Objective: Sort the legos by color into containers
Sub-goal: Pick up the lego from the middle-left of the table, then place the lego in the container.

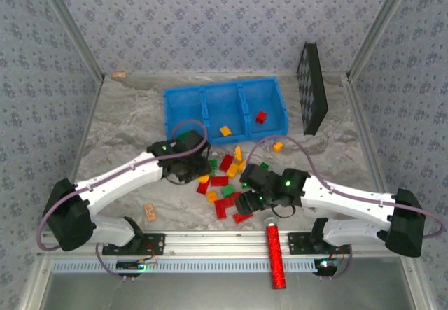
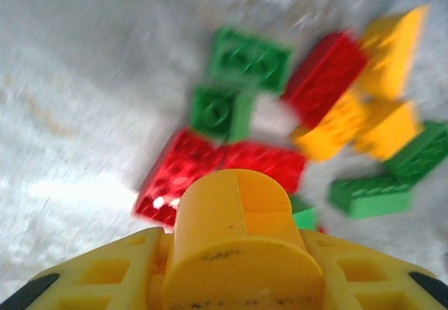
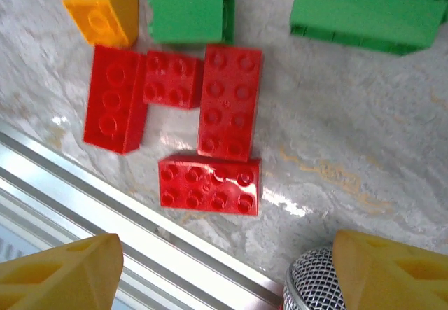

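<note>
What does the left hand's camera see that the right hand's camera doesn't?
Left wrist view: the left gripper pinches a round yellow brick above a blurry heap of green, red and yellow bricks.
Right wrist view: the right gripper is open above four red bricks lying flat, three studs up and the leftmost hollow side up, beside a metal rail.
Both: yellow fingers, the grey marbled table, and red and green bricks.

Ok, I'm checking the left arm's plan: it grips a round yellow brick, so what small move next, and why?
Probably lift the left gripper and carry its round yellow brick toward the middle compartment of the blue tray: an orange-yellow brick already lies there, while the right compartment holds a red brick.
</note>
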Available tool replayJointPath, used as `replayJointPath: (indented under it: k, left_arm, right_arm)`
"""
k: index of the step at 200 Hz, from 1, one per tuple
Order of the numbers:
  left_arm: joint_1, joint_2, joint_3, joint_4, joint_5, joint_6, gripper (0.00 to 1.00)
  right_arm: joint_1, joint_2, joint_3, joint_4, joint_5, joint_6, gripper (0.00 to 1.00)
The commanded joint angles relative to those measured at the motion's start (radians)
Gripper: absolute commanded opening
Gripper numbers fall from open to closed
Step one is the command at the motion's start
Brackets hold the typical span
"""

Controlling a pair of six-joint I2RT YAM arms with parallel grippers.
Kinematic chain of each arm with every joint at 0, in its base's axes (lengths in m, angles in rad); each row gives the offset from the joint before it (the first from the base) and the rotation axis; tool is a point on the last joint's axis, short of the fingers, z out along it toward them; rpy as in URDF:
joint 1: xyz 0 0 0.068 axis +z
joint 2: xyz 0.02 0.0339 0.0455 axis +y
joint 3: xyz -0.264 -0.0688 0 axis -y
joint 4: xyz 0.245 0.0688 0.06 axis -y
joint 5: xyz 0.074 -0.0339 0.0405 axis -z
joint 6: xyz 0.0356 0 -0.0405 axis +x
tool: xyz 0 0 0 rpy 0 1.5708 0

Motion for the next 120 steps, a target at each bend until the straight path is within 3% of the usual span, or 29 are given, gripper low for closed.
replayJointPath:
  k: [1, 50, 120]
  left_arm:
    - [0.043, 0.084, 0.167, -0.017, -0.015, 0.166, 0.3]
    - [0.095, 0.374, 0.543, 0.065, -0.051, 0.318, 0.3]
    - [0.144, 0.803, 0.961, -0.019, -0.029, 0.37, 0.3]
  right_arm:
    - [0.091, 0.008, -0.02, 0.005, 0.098, 0.091, 0.81]
    - [0.221, 0.061, -0.063, 0.058, 0.196, 0.133, 0.86]
    - [0.252, 0.117, -0.081, 0.088, 0.205, 0.154, 0.89]
